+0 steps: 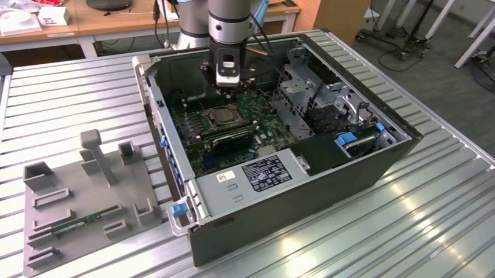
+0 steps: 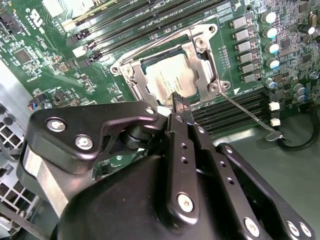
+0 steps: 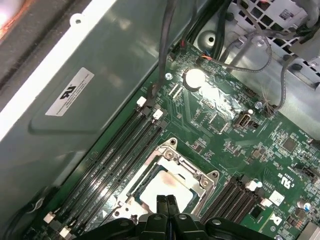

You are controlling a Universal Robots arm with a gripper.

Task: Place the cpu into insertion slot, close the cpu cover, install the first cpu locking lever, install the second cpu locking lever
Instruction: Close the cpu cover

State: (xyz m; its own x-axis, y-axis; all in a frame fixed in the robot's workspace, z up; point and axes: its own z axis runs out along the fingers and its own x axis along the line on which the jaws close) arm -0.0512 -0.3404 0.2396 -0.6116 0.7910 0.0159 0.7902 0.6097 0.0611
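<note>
The cpu [image 2: 172,80] lies pale and flat inside the insertion slot [image 1: 208,122] on the green motherboard. The cpu cover [image 2: 202,55], a silvery frame, lies flat around the cpu in both wrist views. A thin wire locking lever [image 2: 250,116] sticks out sideways from one corner of the socket, unlatched, ending in a hook. My gripper [image 2: 179,100] hovers just above the edge of the socket, shut, with nothing between its black fingers [image 3: 161,204]. In the exterior view the gripper [image 1: 230,87] hangs inside the open computer case, above the socket.
Long black memory slots [image 3: 120,150] run along both sides of the socket. A grey drive cage [image 1: 298,92] and cables stand to the exterior view's right, the labelled power supply box [image 1: 255,174] in front. A grey fixture plate [image 1: 85,197] lies on the table outside the case.
</note>
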